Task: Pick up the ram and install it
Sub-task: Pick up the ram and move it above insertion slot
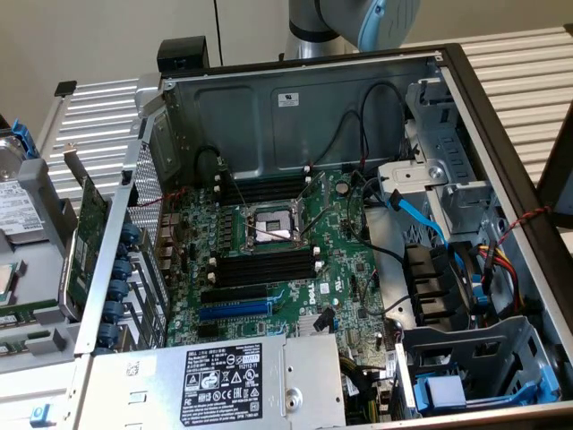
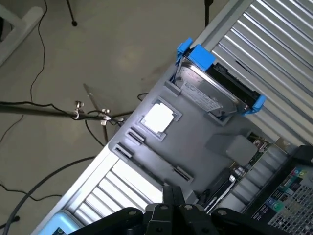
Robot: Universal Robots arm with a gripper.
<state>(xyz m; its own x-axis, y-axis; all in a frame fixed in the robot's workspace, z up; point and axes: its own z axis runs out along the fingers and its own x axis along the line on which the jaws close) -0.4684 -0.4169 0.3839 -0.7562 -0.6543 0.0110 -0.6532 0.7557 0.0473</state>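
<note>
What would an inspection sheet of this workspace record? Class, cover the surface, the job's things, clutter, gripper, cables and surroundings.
Surface: slatted white table carrying an open computer case.
Job's things: narrow green strip, probably the ram, in the grey tray at the exterior view's left; black memory slots look empty.
Clutter: hard drive in a blue caddy; green expansion card.
Gripper: gripper shut, nothing seen held, above the tray.
Cables: blue cable inside the case; black leads on the floor.
Surroundings: bare floor, metal stand.
</note>
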